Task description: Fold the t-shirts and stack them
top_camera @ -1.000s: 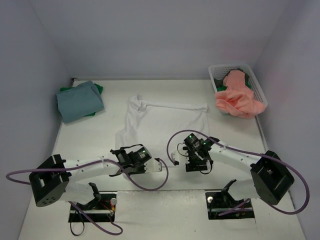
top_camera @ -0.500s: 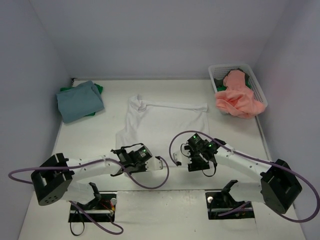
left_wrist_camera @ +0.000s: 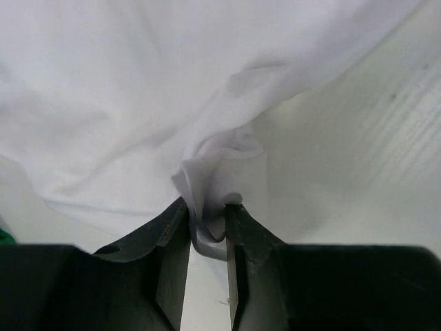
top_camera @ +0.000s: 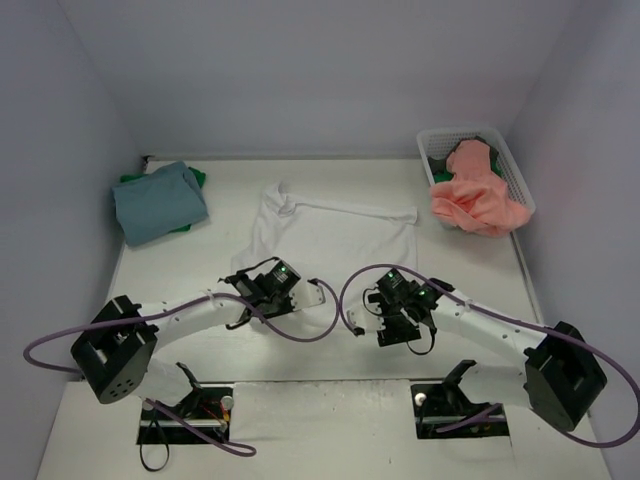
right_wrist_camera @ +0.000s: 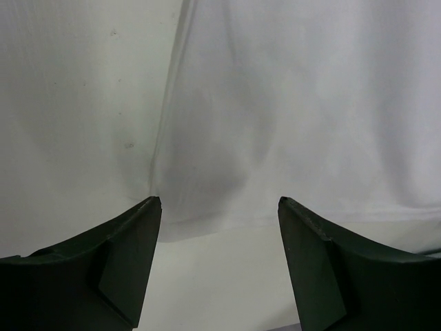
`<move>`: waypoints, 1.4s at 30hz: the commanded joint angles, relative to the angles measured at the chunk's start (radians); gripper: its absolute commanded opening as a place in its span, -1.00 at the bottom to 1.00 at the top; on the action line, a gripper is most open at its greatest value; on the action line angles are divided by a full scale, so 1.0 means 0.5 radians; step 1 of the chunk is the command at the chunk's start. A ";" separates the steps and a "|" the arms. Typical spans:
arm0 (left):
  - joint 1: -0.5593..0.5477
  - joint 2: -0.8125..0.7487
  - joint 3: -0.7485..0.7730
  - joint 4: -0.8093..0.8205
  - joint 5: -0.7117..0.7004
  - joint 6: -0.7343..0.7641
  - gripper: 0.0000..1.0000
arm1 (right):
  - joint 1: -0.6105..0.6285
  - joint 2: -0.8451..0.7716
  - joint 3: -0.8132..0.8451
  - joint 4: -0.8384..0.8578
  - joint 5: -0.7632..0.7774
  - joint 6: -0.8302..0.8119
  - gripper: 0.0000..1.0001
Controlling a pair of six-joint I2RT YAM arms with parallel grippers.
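A white t-shirt (top_camera: 335,235) lies spread in the middle of the table. My left gripper (top_camera: 262,274) is at its near left corner, shut on a bunched fold of the white cloth (left_wrist_camera: 210,172), which is pinched between the left gripper (left_wrist_camera: 207,207) fingers. My right gripper (top_camera: 396,290) stands open at the shirt's near right edge. In the right wrist view the white hem (right_wrist_camera: 207,224) lies just beyond the right gripper (right_wrist_camera: 219,201), with nothing between its fingers. A folded light blue t-shirt (top_camera: 158,203) rests on a green one (top_camera: 197,178) at the far left.
A white mesh basket (top_camera: 515,170) stands at the far right with a salmon pink t-shirt (top_camera: 470,195) spilling over its near rim. Walls close in the table on the left, back and right. Purple cables loop beside both arms.
My left gripper has moved away from the bases with the shirt's near left corner, drawing that edge further up the table. The right gripper has risen slightly and stays open.
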 commanded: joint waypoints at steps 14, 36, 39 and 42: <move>0.060 -0.050 0.174 -0.006 0.073 0.059 -0.59 | 0.066 0.343 0.023 -0.054 -0.012 -0.122 0.32; 0.182 -0.390 0.162 -0.089 -0.044 0.093 -0.59 | -0.376 -0.093 0.492 0.023 -0.141 0.154 -1.00; 0.259 -0.455 0.220 -0.132 -0.069 0.142 -0.59 | -0.499 -0.166 0.575 0.026 -0.171 0.163 -1.00; 0.372 -0.525 0.340 -0.221 -0.020 0.139 -0.59 | -0.530 -0.203 0.645 0.026 -0.175 0.200 -1.00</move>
